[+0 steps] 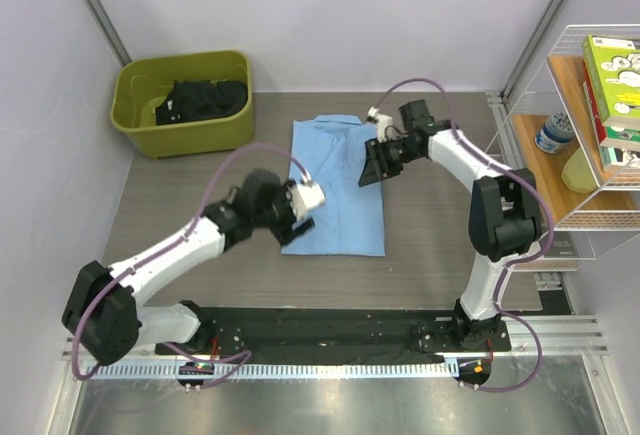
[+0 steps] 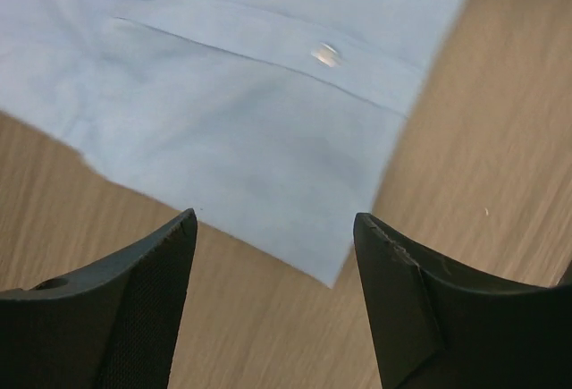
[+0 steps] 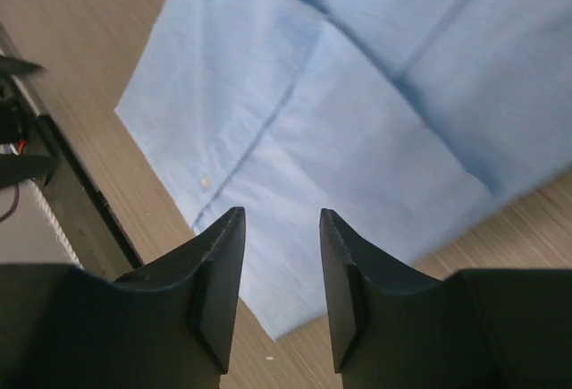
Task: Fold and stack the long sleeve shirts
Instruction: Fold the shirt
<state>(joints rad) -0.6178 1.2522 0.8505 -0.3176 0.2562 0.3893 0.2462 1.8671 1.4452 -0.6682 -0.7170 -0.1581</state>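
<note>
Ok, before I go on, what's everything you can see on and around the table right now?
shirt: one, light blue, folded flat at the table's centre
bin: one, olive green, far left of the table
dark clothes: one pile, black, inside the bin
wire shelf: one, white, beside the table's right edge
books: a few, mostly green, top of the shelf
jar: one, blue lid, on the shelf's wooden board
table: one, grey-brown wood grain
black mat: one, along the near edge by the arm bases
left gripper: one, black, open, over the shirt's near left corner
right gripper: one, black, open, over the shirt's right edge
</note>
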